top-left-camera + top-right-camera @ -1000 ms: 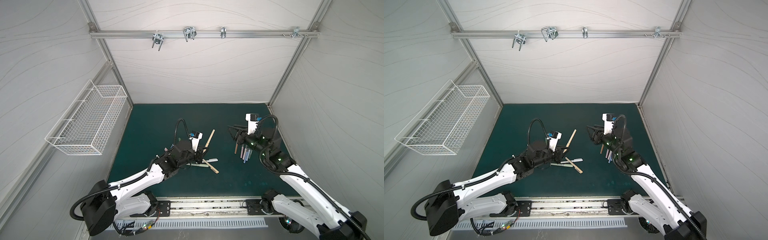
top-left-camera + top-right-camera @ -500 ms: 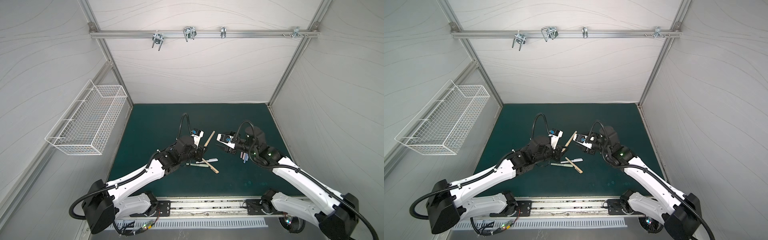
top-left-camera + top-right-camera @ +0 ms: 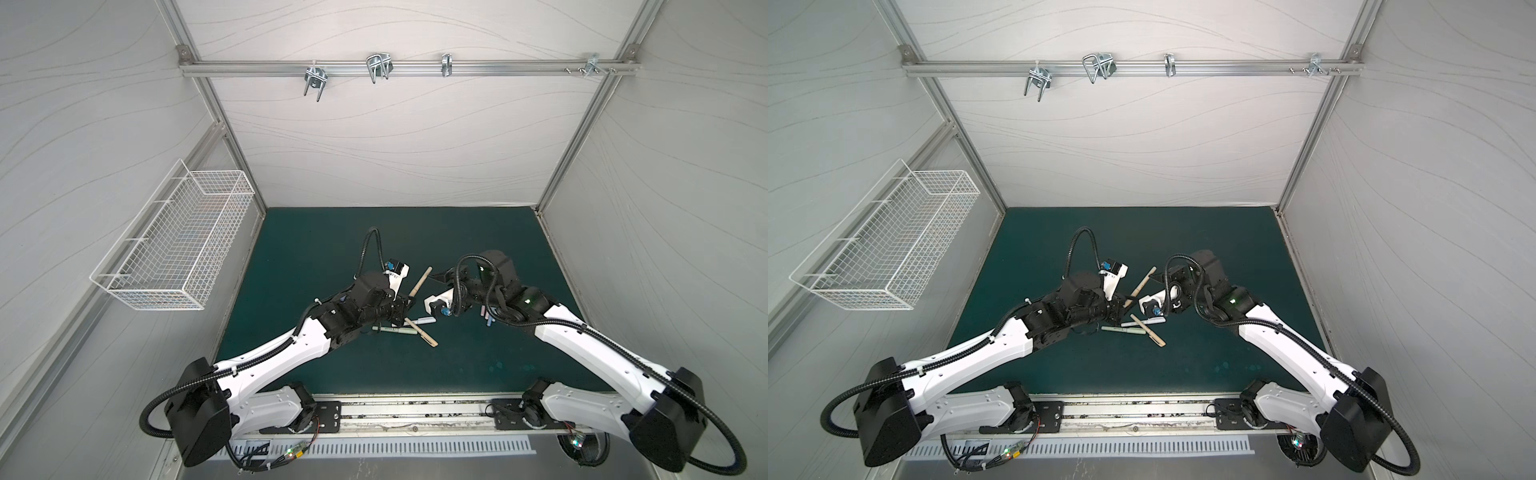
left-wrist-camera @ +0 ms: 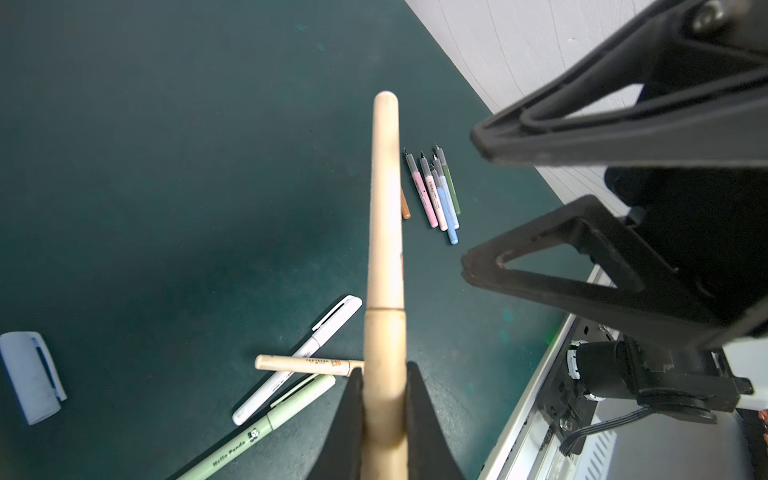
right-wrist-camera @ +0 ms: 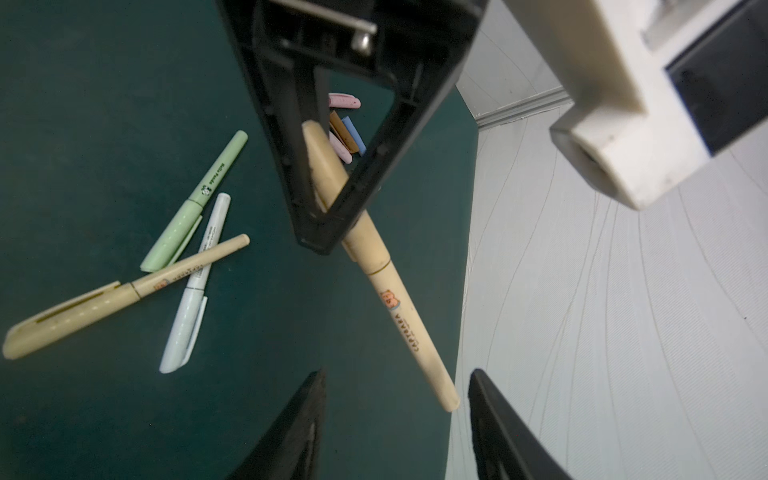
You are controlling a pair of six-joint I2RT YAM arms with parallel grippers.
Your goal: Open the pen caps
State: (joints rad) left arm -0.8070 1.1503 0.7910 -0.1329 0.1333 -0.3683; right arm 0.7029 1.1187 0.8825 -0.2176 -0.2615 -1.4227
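**Change of state.** The right gripper [image 5: 397, 374] has left the row of uncapped pens [image 4: 436, 195] at the right side of the mat [image 3: 316, 249], where it stood a second ago. It has swung to the centre and now faces the left gripper [image 4: 383, 368], which keeps its hold.

**Left gripper.** The jaws are closed tight on the tan pen [image 4: 384, 208] at its cap [image 4: 384, 345] end. The pen is clear of the mat, and its barrel [image 5: 411, 332] points at the right gripper.

**Right gripper.** The jaws stand well apart and hold nothing. In the right wrist view the tail of the barrel lies between the two fingers, close to one of them and apparently not touching it.

**Meaning for the task.** The pen is presented for a two-handed pull. The step in hand is probably the closing of the right jaws on the barrel. The cap is still seated and its seam is closed.

**Remaining work.** Three capped pens lie crossed just in front of the left gripper in a top view: a green pen [image 3: 392, 329], a white pen [image 3: 426, 320] and a second tan pen [image 3: 428, 338]. A small cluster of loose caps [image 5: 345, 133] lies on the mat, seen through the left finger frame in the right wrist view.

**Surface.** The mat is dark green and flat, with faint pale spots near the front edge.

**Room.** The walls are white panels. An aluminium rail [image 3: 249, 71] carrying metal hooks [image 3: 377, 68] crosses the back, and a white wire basket [image 3: 174, 245] is mounted on the left wall
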